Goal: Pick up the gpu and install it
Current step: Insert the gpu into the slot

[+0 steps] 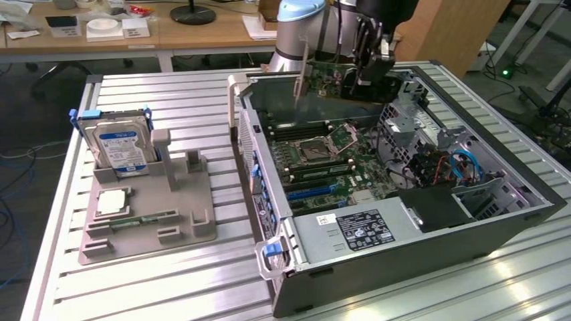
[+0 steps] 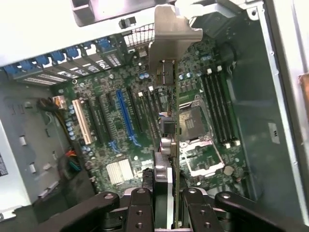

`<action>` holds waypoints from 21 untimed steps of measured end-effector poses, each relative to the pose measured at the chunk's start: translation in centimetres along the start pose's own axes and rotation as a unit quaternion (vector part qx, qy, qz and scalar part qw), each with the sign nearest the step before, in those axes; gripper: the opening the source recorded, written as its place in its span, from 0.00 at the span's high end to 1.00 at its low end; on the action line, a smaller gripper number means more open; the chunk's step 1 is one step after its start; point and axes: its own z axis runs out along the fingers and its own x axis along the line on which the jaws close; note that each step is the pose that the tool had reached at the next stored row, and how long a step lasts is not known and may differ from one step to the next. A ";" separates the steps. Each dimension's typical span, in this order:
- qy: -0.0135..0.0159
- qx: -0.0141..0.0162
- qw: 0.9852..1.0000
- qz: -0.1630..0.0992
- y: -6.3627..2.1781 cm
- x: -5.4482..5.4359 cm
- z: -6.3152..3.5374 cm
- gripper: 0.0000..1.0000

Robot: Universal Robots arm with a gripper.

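Note:
The gpu (image 1: 328,79) is a thin green-edged card with a long silver bracket (image 1: 301,70) at one end. It hangs in the air above the far end of the open computer case (image 1: 267,154), over the motherboard (image 1: 325,164). My gripper (image 1: 368,75) is shut on it from above. The wrist view shows the gpu (image 2: 175,140) edge-on between my gripper's (image 2: 166,198) black fingers (image 2: 141,205), its bracket (image 2: 169,43) pointing away. The card floats over the motherboard (image 2: 116,145), between the blue slot (image 2: 126,118) and the CPU socket (image 2: 195,123), touching neither.
At the exterior view's left, a grey fixture (image 1: 170,200) on the slatted table holds a hard drive with a blue label (image 1: 120,150), a square chip (image 1: 114,200) and a memory stick (image 1: 136,220). Inside the case sit a power supply (image 1: 357,231), cables (image 1: 450,167) and drive cages.

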 end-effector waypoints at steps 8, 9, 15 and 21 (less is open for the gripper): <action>-0.006 -0.004 0.998 -0.063 0.00 0.0 0.21 0.72; -0.006 -0.005 0.997 -0.072 0.00 0.0 0.25 0.72; -0.007 -0.003 0.994 -0.112 -0.01 0.0 0.72 0.72; -0.007 -0.004 0.991 -0.132 0.00 0.1 1.10 0.72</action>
